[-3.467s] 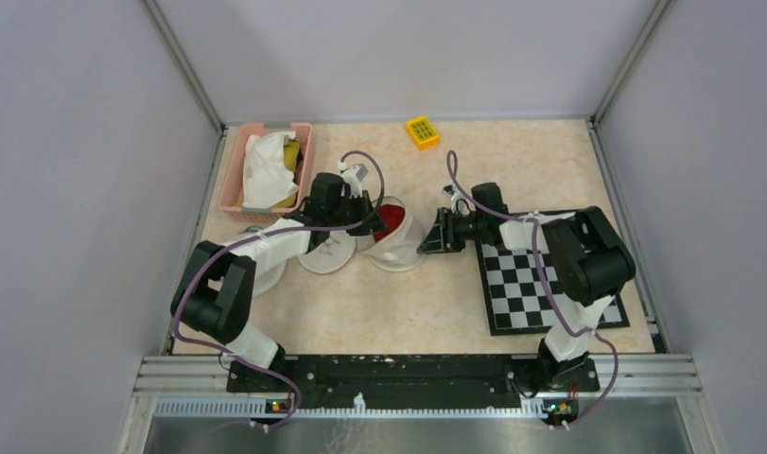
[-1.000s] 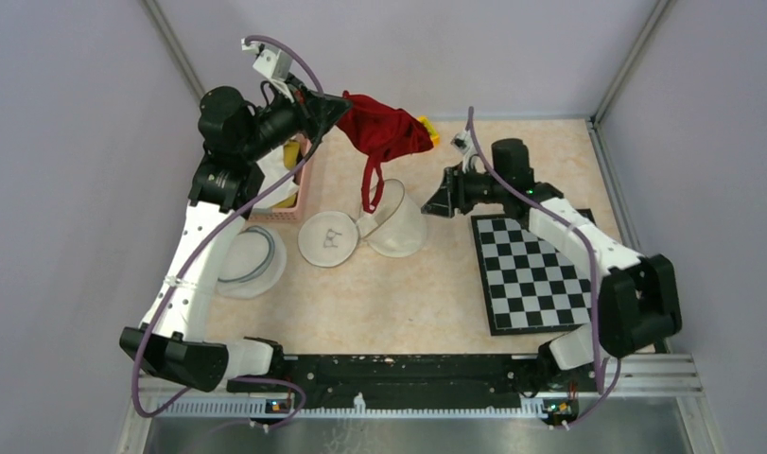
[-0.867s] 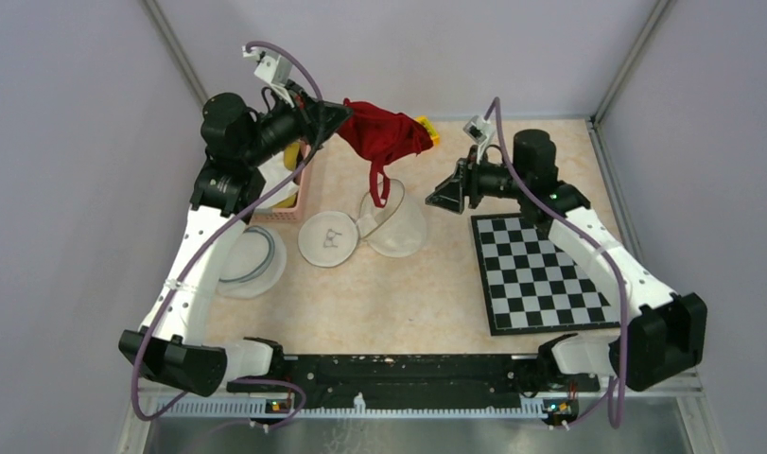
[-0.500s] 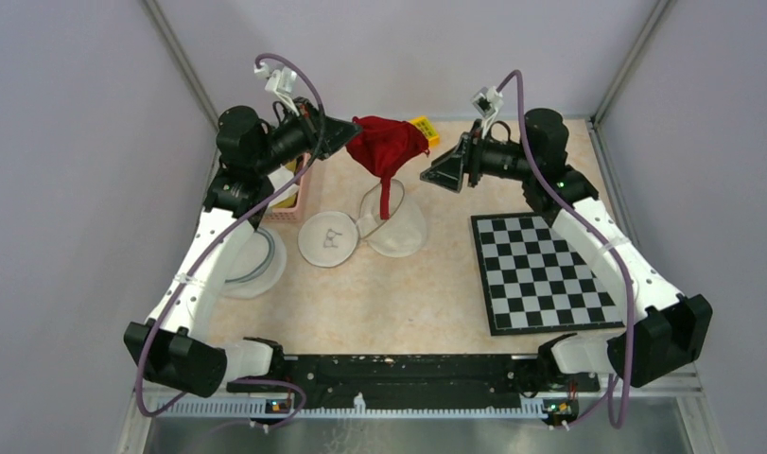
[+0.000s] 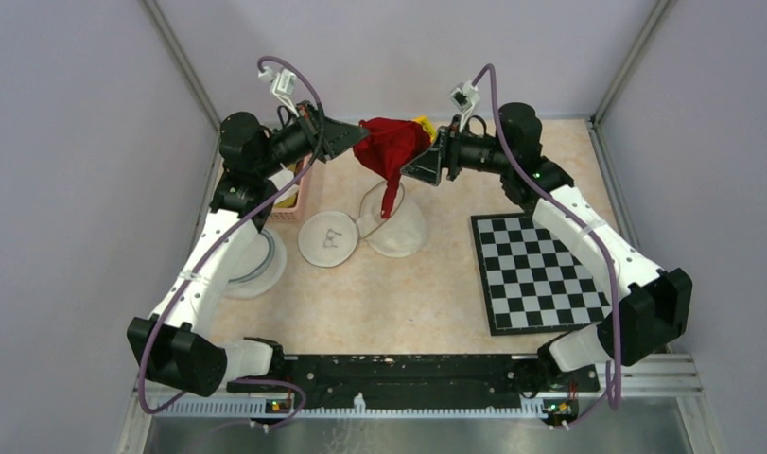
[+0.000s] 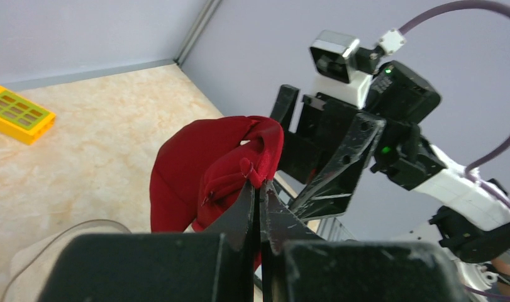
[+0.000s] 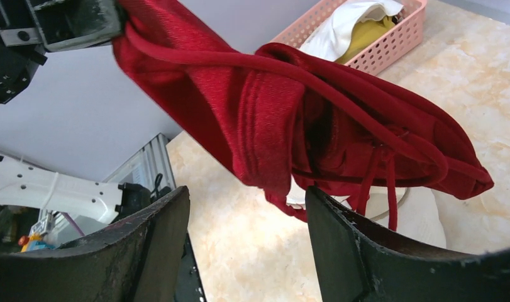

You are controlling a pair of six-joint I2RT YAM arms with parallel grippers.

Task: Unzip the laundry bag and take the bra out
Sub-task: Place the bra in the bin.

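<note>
a: count from the top camera: two arms up over the far half of the table, one red bra [image 5: 389, 147] in the air between them

b: and the left gripper [image 5: 356, 140] has it. its own wrist camera shows the fingers pressed tight together with a fold of the red fabric pinched at the tips

a: right gripper [image 5: 412, 168]?

b: spread wide, nothing clamped. from its wrist camera the bra hangs right in front of the gap between the two fingers. whether a finger touches the cloth, i cannot tell

a: on the table, one laundry bag [image 5: 398, 232], pale mesh, lying just under the bra. one strap dangles down toward it; contact or not, hard to call from above

b: beside the bag, one pale disc [image 5: 327, 242], and further left one pale hoop piece [image 5: 252, 265]. so three pale round shapes in a row

a: one pink basket [image 5: 300, 184] at the far left, mostly behind the left arm here

b: the right wrist camera opens that up: white cloth and yellow cloth lying inside the basket, seen past the bra

a: one yellow block [image 5: 423, 123] by the far wall, half hidden behind the bra from above

b: the left wrist camera shows it whole, a grid of green cells on its top

a: one checkerboard [image 5: 540, 274] flat on the right side, seen only from the top camera

b: and only the left wrist camera gives the right gripper head-on, close behind the bra
</note>
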